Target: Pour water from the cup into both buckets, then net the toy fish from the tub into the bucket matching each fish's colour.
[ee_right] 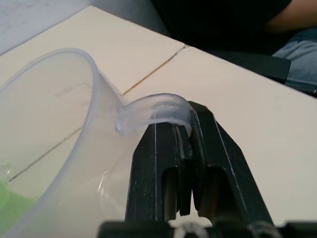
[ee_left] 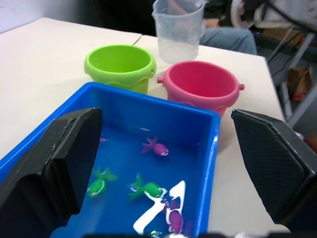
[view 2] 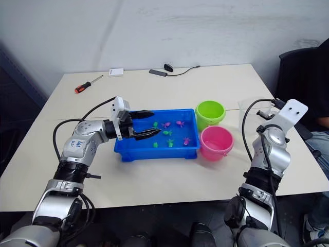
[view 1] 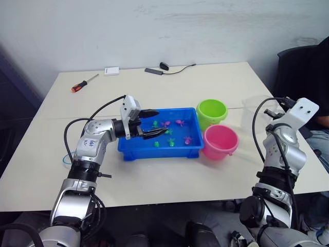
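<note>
The left gripper is hanging open over the left part of the tub, whose right part is lying unobstructed. The green bucket and pink bucket are crowding the tub's right wall, the cup just beyond them. Bare table is running along the near side.

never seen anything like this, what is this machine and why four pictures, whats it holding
It is a humanoid robot with two arms, each ending in a two-fingered black gripper. Two pictures come from cameras in its head, looking down over a table; the other two come from cameras on its wrists. On the table stand a blue tub with small green and pink toy fish, a green bucket, a pink bucket and, at the far corner, a screwdriver. The left gripper hangs open over the tub, holding nothing. The right gripper is shut on the handle of a clear cup.
</note>
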